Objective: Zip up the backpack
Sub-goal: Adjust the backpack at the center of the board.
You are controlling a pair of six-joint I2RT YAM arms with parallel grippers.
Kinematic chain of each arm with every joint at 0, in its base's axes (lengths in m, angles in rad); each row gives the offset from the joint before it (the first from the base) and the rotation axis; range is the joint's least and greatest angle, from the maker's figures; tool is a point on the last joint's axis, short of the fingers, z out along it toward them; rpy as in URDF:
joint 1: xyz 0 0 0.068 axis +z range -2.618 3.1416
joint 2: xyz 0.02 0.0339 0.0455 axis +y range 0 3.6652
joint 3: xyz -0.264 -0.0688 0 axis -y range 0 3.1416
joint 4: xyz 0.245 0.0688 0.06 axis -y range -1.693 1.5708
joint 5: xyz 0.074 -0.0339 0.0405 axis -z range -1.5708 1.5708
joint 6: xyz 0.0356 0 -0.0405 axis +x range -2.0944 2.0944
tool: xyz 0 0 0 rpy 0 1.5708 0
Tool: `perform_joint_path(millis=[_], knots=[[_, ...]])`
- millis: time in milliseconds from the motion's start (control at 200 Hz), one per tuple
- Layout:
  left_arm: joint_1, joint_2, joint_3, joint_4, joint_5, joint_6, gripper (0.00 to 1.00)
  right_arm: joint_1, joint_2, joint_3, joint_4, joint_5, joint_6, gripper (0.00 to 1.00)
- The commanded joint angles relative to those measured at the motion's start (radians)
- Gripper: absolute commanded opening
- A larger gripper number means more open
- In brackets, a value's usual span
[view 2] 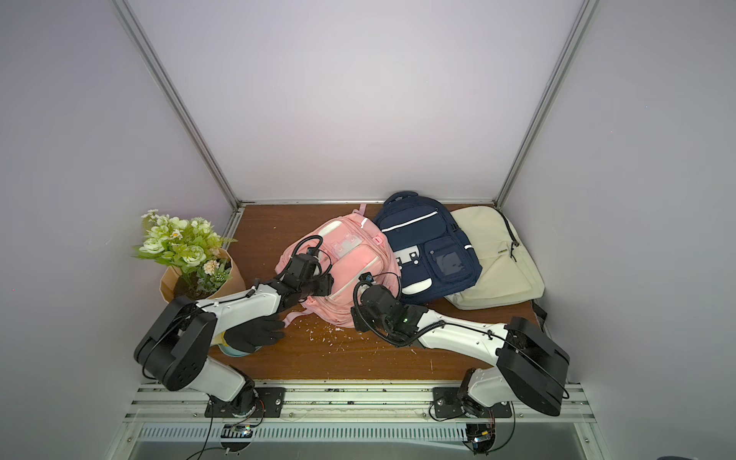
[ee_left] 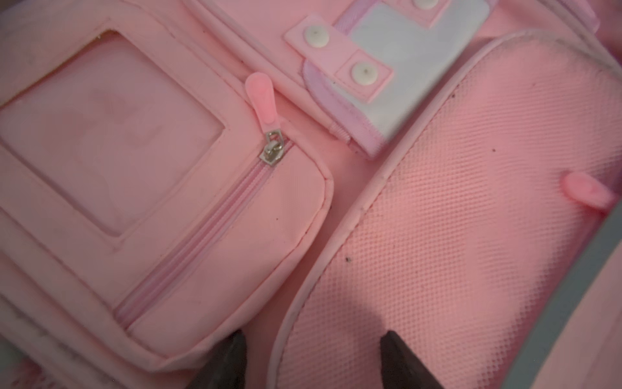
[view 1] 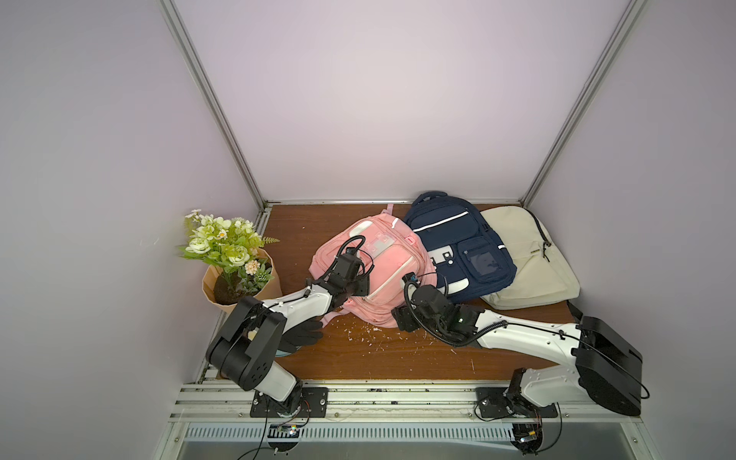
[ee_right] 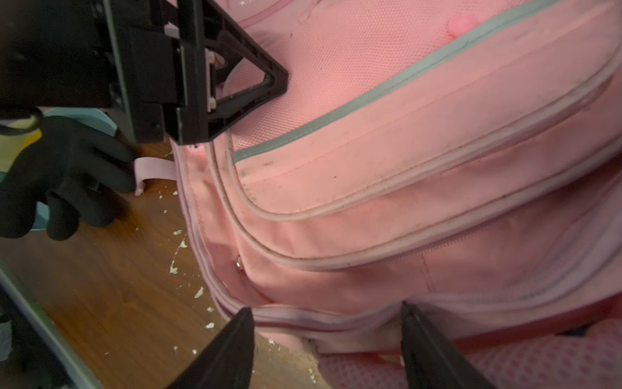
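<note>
Centrally on the brown wooden table [view 1: 398, 358] lies the pink fabric backpack [view 1: 382, 255], front up, with a navy blue backpack [view 1: 458, 247] against its 2 o'clock side, a cream canvas backpack [view 1: 529, 263] beyond that, and a paper-wrapped pot of green-white artificial flowers [view 1: 231, 275] at its 9 o'clock. The left gripper [ee_left: 313, 357] reaches in from 8 o'clock over the backpack's front, jaws moderately apart and empty above the piping between a small zipped pocket [ee_left: 208, 235] and a textured panel [ee_left: 471, 202]. The right gripper [ee_right: 326, 340] sits at the backpack's 5 o'clock corner, jaws wide, straddling the zip track [ee_right: 319, 321] along its edge without clamping it.
</note>
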Motion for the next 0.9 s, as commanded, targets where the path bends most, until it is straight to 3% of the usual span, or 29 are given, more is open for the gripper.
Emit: perform_joint_path(millis=[0,90,175,330,455,606,766,891], knots=[[0.011,0.033,0.007,0.009,0.091,-0.017,0.48,-0.046,0.031,0.033,-0.037,0.046,0.016,0.69],[-0.001,0.020,0.012,0.034,0.133,-0.039,0.36,-0.140,0.054,0.029,0.007,-0.014,0.005,0.65],[-0.046,0.023,0.070,0.006,0.101,-0.047,0.24,-0.237,0.087,0.032,0.079,-0.094,-0.022,0.63],[-0.114,0.054,0.200,-0.004,0.073,-0.099,0.01,-0.359,0.198,0.159,0.113,-0.148,-0.088,0.61],[-0.122,0.032,0.238,0.046,0.012,-0.208,0.00,-0.413,0.233,0.277,0.073,-0.145,-0.100,0.60],[-0.125,0.020,0.260,0.080,-0.079,-0.317,0.00,-0.364,0.112,0.279,0.028,-0.054,-0.039,0.62],[-0.127,0.042,0.282,0.098,-0.061,-0.347,0.00,-0.112,-0.015,0.223,-0.021,0.214,0.091,0.64],[-0.127,0.029,0.269,0.121,-0.042,-0.350,0.00,-0.016,-0.030,0.146,0.054,0.184,0.243,0.61]])
